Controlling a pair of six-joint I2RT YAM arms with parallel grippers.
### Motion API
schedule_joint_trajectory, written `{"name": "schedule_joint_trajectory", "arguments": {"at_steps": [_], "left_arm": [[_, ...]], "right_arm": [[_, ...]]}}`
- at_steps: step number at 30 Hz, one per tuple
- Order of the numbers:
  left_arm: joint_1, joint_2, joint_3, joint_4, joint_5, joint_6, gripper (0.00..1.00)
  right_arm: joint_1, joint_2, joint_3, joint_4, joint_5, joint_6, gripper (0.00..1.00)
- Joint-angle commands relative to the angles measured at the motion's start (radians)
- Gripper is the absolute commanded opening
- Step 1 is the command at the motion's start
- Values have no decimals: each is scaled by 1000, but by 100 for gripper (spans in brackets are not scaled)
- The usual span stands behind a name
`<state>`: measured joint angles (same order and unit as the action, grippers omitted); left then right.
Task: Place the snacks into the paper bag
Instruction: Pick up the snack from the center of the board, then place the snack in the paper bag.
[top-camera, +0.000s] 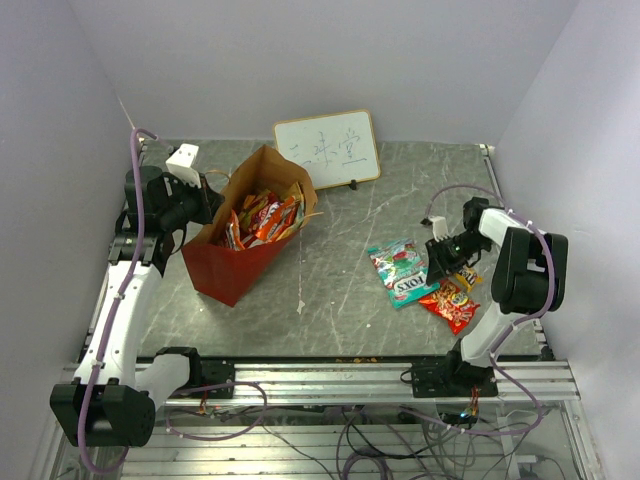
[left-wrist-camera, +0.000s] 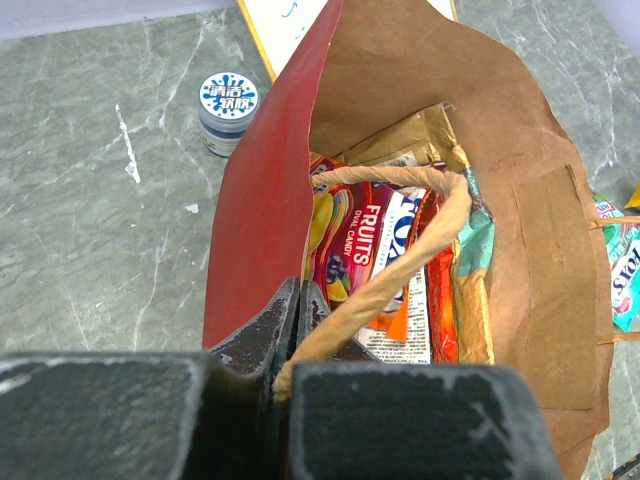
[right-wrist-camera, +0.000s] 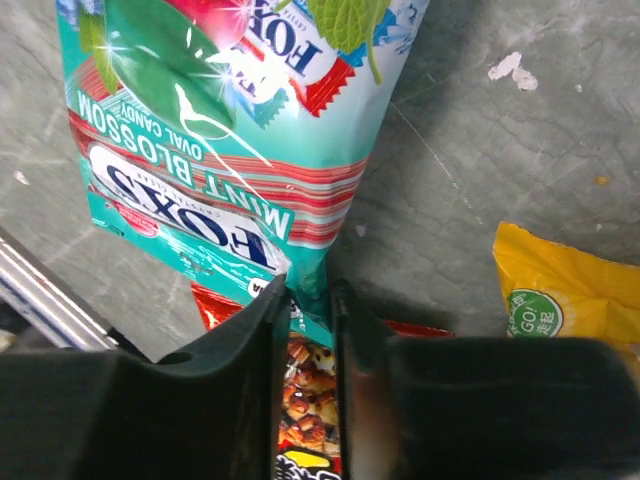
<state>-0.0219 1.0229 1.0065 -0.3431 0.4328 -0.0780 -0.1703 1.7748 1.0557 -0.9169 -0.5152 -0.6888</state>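
Left arm (top-camera: 120, 300) stretches from its base at seven o'clock up toward ten o'clock, wrist turned toward three o'clock; left gripper (top-camera: 205, 205) has its fingers (left-wrist-camera: 270, 335) pressed together on the rim of the paper bag (left-wrist-camera: 260, 200); right arm (top-camera: 500, 320) rises from five o'clock, elbow folded at three o'clock, forearm reaching toward nine o'clock; right gripper (top-camera: 440, 262) points down, jaws a narrow slit apart at a corner of the teal packet (right-wrist-camera: 200, 180); whether they pinch it is unclear.

The paper bag (left-wrist-camera: 540, 120) is matt brown kraft inside, its handle (left-wrist-camera: 420, 250) rough twisted paper. The teal packet (right-wrist-camera: 210, 150) on the right is glossy, crinkled foil. The grey counter (top-camera: 340, 290) looks smooth, stone-veined.
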Motion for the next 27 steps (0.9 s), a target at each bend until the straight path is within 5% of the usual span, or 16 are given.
{"name": "schedule_joint_trajectory", "arguments": {"at_steps": [1,4,16,23,27], "left_arm": [[7,-19,-3,27,32,8,7],[7,-17,-3,27,32,11,7],[7,-9,-3,34,32,11,7],[7,-2,-6,45,34,5,7],[7,-1,-20,62,32,10,7]], "right_arm": [[-21,19,61,-43,-91,-10,13],[-21,5,113,-95,-133,-18,0],[-21,-155,493,-282,-346,38,0],[22,-192,734,-196,-455,220,0],[121,-216,849,-8,-491,405,0]]}}
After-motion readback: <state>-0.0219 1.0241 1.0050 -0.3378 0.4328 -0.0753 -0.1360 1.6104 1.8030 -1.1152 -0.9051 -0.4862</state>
